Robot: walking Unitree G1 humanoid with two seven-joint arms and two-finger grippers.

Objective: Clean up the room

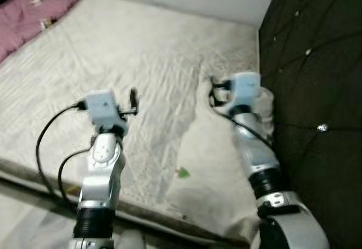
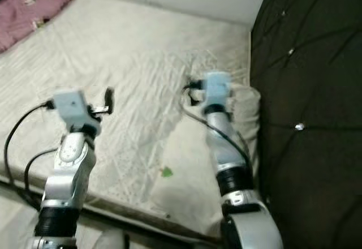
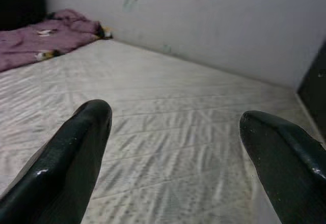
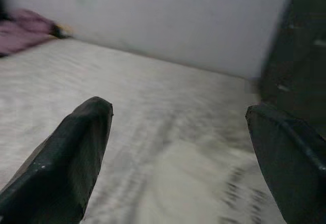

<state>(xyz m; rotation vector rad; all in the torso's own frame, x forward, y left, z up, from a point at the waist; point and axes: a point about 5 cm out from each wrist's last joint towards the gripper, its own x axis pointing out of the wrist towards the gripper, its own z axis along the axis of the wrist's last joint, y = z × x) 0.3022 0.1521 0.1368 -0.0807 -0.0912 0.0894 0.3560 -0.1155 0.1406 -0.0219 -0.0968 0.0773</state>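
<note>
So the robot's standing at the side of a bed with both arms stretched out over it. The mattress (image 1: 141, 79) is covered in a pale, quilted, wrinkly sheet (image 2: 130, 73), and a white pillow lies on it running toward the near edge.

The left gripper (image 3: 173, 132) hovers over the near part of the mattress, not touching anything, and its 2 black fingers (image 3: 76, 152) are spread wide apart with nothing between them. The right gripper (image 4: 178, 142) is further over, near the dark tufted headboard (image 1: 317, 90) on the robot's right, just above the pillow. Its fingers (image 4: 71, 158) are apart too, empty. That view is pretty blurry though.

There's a small green print on the pillow between the 2 arms, close to the near edge. Can't tell what it is. A purple blanket (image 1: 31, 11) sits crumpled at the far left corner of the bed, with a plain light wall (image 3: 204, 25) behind it. Black cables (image 1: 48, 141) loop off the left arm.
</note>
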